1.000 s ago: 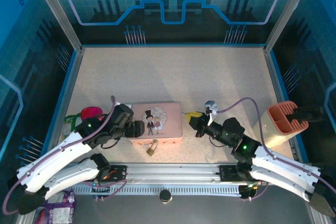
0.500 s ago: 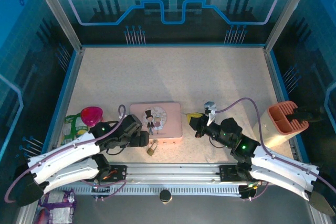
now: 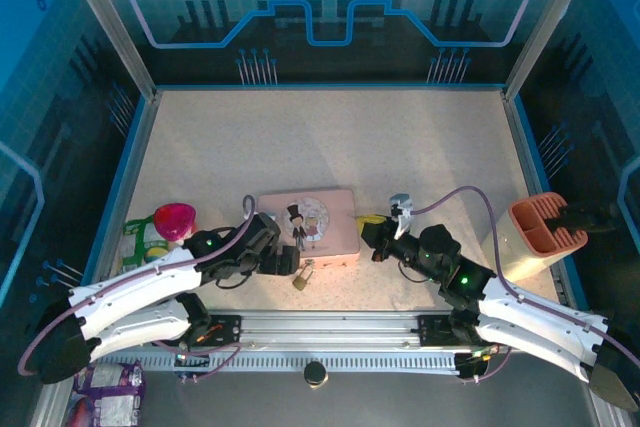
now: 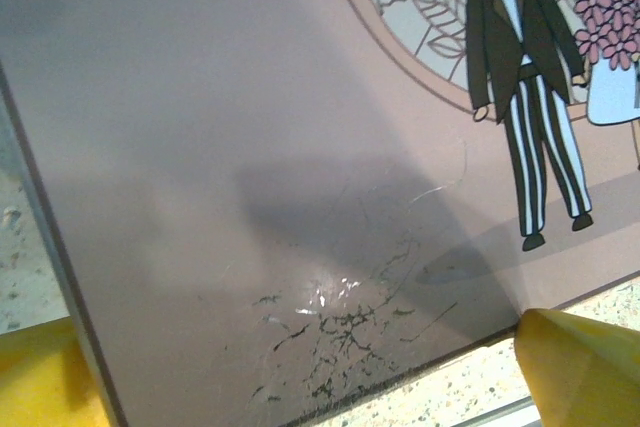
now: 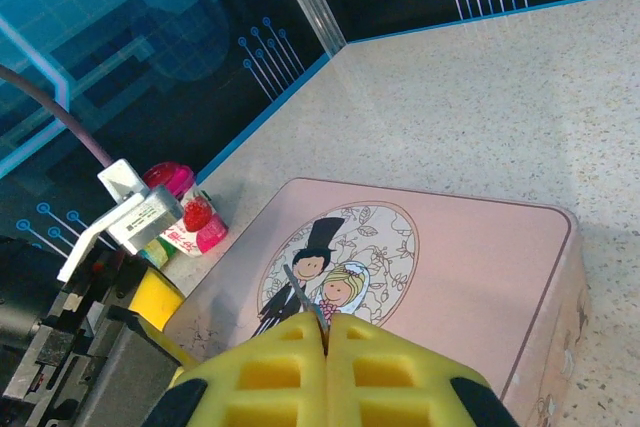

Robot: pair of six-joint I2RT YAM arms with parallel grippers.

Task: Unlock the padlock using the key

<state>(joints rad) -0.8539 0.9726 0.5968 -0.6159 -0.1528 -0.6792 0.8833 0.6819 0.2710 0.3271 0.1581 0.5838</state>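
The padlock [image 3: 303, 275], small and brass with a thin shackle, lies at the near edge of the pink tin [image 3: 312, 222]. My left gripper [image 3: 285, 259] sits just left of the padlock, against the tin's near-left corner. It is open: in the left wrist view its yellow fingertips [image 4: 585, 367] stand wide apart on either side of that corner. My right gripper [image 3: 364, 228] is at the tin's right end, shut on the key [image 5: 305, 297]. The key is a thin grey blade poking out between the yellow fingers [image 5: 400, 372], pointing over the tin [image 5: 450, 257].
A pink-capped bottle [image 3: 175, 217] and a green packet [image 3: 140, 239] stand behind the left arm. An orange slotted holder [image 3: 538, 235] is at the right wall. The far half of the speckled table [image 3: 330, 137] is open floor inside blue rims.
My left gripper opened wider and moved right along the tin's near edge. The tin turned and slid right, and the padlock shifted right with it. The right arm stayed put.
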